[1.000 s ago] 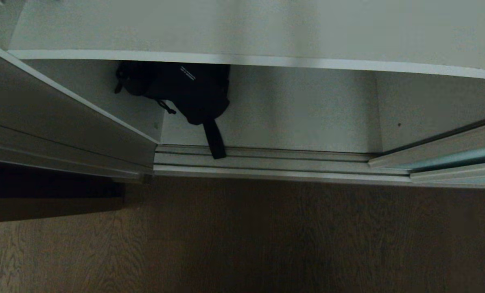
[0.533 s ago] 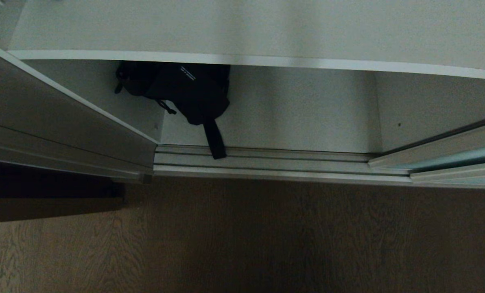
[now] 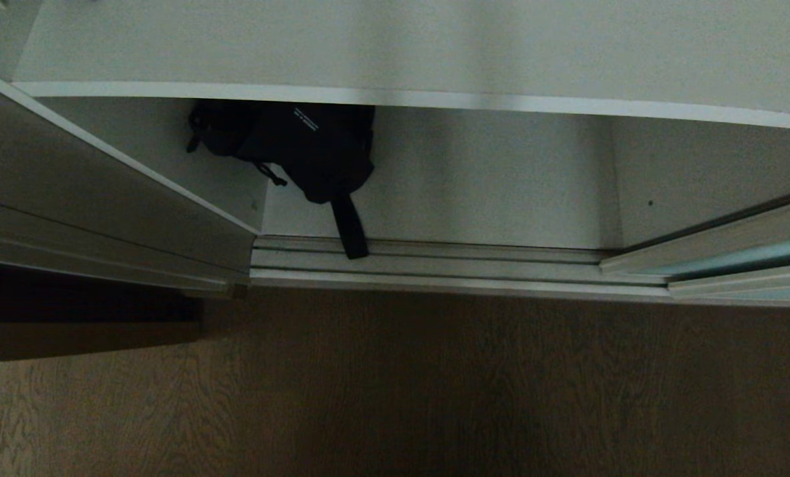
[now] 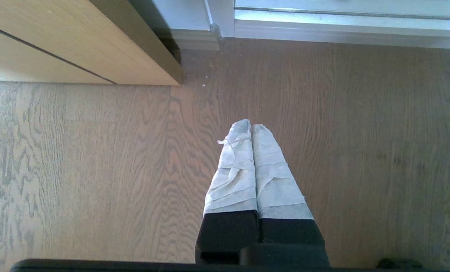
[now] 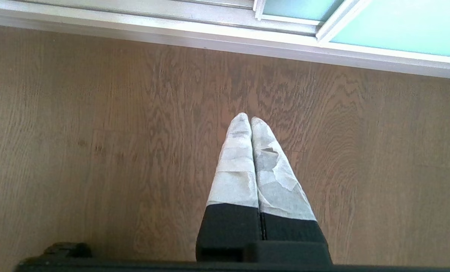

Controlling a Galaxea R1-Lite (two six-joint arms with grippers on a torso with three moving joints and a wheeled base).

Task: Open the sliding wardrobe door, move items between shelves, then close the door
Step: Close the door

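Both the left gripper and right gripper are pressed shut, empty, above the floor. The black strappy bundle should be gripped by its bulk so the strap is lifted clear of the track before the sliding wardrobe door is closed

The bag lay on the wardrobe floor, under the shelf and toward the left wall, its strap reaching forward onto the track. Right of the bag, the sliding door stood on that track. The wooden floor lay in front of the track.
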